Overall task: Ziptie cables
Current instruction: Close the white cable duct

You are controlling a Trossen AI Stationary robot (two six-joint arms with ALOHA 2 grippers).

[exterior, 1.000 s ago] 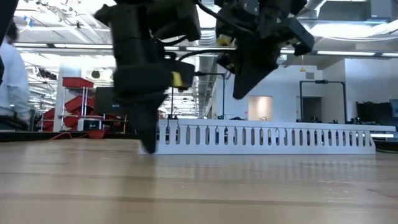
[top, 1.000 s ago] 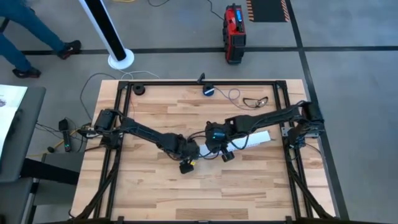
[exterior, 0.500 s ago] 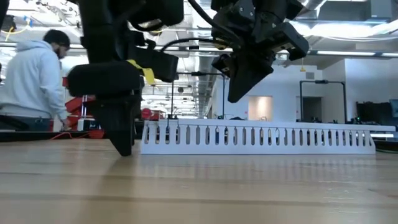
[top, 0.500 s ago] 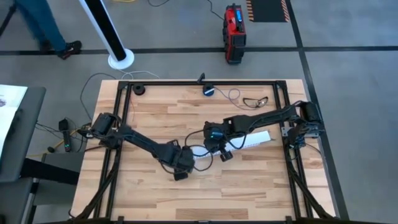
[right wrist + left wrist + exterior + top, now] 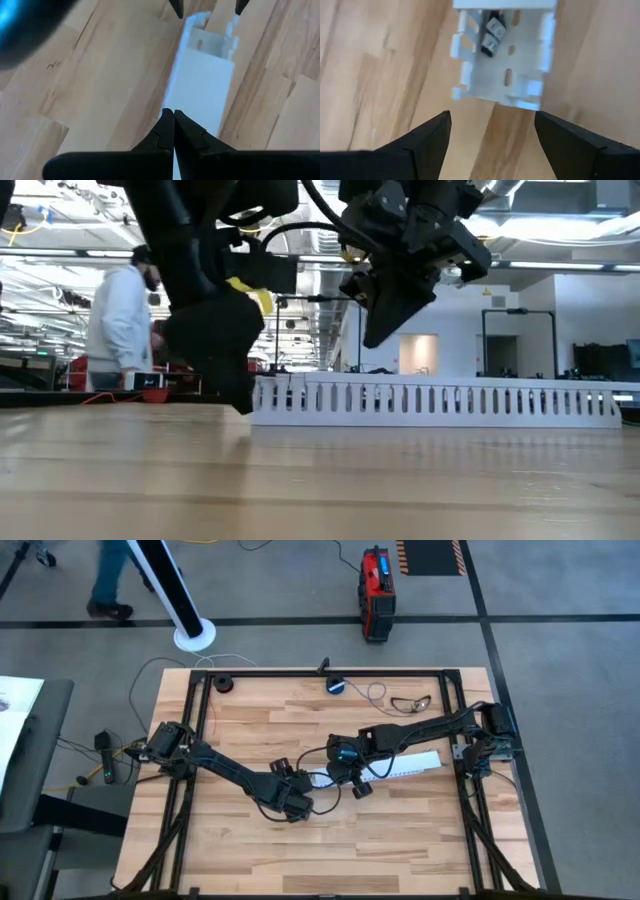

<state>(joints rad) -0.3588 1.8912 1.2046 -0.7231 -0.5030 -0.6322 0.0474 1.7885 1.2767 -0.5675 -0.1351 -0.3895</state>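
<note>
A long white perforated strip [image 5: 405, 764] lies flat across the table's middle and right, shaped as an open channel [image 5: 505, 75]. Two small dark and grey ends [image 5: 490, 35] show inside it; what they are I cannot tell. A pair of dark-framed glasses lies at the far right, untouched. My left gripper [image 5: 297, 808] is open at the strip's left end, low by the table [image 5: 235, 395], its fingertips [image 5: 445, 122] just short of the end. My right gripper [image 5: 357, 788] is shut and hangs above the strip [image 5: 372, 340], clear of it. My left gripper stands with its open fingers slanting down, pointing along the strip at the strip's left end [image 5: 495, 102]. I cannot tell whether a fingertip touches that end.
A small round blue-black device [image 5: 335, 686] with a pale cord sits at the far edge. A black metal frame [image 5: 200, 680] runs round the table. A person [image 5: 120, 320] walks in the room behind. Bare wood [image 5: 330, 850] lies toward the near edge.
My left gripper swung away from the strip's left end toward the table's near left, then came back to that end and tipped from pointing down toward level. The white strip has slid a little toward the table's right edge.
</note>
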